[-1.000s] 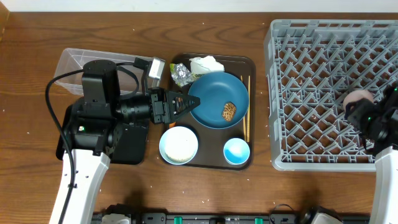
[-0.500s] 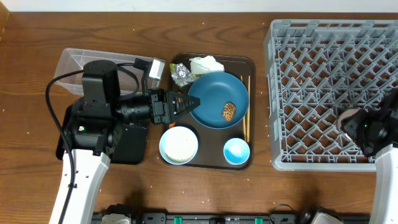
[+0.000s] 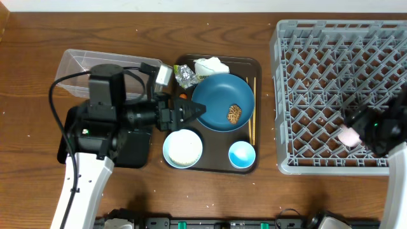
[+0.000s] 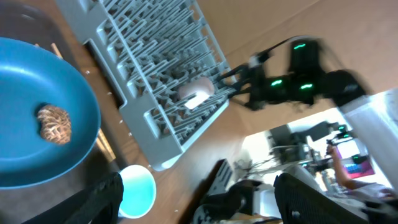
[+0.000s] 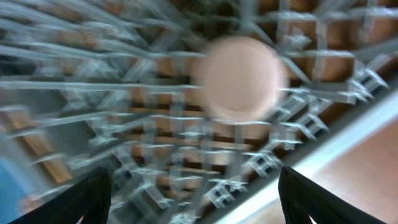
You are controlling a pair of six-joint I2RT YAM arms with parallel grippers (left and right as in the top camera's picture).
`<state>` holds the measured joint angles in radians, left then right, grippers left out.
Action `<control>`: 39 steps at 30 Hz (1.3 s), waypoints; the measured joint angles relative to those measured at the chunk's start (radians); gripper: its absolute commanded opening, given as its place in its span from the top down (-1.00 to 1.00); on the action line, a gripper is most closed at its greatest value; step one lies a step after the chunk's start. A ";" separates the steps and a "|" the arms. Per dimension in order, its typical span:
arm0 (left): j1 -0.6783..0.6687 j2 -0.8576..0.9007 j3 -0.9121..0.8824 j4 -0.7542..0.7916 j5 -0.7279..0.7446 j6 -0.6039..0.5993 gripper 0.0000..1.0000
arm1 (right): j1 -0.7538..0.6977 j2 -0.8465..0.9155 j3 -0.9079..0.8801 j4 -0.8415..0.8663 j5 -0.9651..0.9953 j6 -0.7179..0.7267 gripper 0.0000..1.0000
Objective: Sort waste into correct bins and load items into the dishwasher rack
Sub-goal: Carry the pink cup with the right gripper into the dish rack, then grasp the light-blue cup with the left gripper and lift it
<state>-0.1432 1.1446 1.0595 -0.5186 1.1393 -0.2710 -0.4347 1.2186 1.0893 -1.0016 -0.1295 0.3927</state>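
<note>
Right gripper (image 5: pixel 193 174) is spread wide with nothing in it, and the small pink cup (image 5: pixel 239 78) sits just past its fingertips, down on the lattice floor of the dishwasher rack (image 3: pixel 280 102). So I'd call that one item loaded, and it's the only thing in the rack as far as I can see. Everything else is further out, past the opposite rack wall on the brown serving tray (image 3: pixel 240 65): chopsticks (image 3: pixel 252 121) and small blue cup (image 3: pixel 241 154) first, then the dark blue plate (image 3: pixel 216 95) with the brown food lump (image 3: pixel 235 113) on it, the white bowl (image 3: pixel 183 147), the napkin (image 3: pixel 211 65), the foil ball (image 3: pixel 186 76) and a bit of orange that's probably the carrot (image 3: pixel 183 97). Left gripper (image 3: pixel 194 109) is out there too, jaws wide and empty, tips high above the plate's rim. Furthest away are the clear tub (image 3: pixel 76 63) and black tray (image 3: pixel 137 152), with no waste showing in what I can see of them, so my guess is sorting hasn't started and four items are left to load. No brands, labels or writing I can read anywhere.
</note>
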 measured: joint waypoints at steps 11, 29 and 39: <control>-0.393 0.007 0.001 -0.175 -0.606 0.069 -0.44 | 0.062 -0.145 0.058 -0.029 -0.286 -0.082 -0.50; -0.716 0.455 0.002 -0.050 -1.090 -0.050 0.31 | 0.068 -0.139 0.058 -0.063 -0.312 -0.090 -0.53; -0.716 0.499 0.004 -0.059 -1.061 -0.077 0.88 | 0.068 -0.139 0.058 -0.073 -0.312 -0.102 -0.52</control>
<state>-0.8593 1.6432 1.0637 -0.5774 0.0788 -0.3477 -0.3668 1.0798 1.1477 -1.0748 -0.4412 0.2909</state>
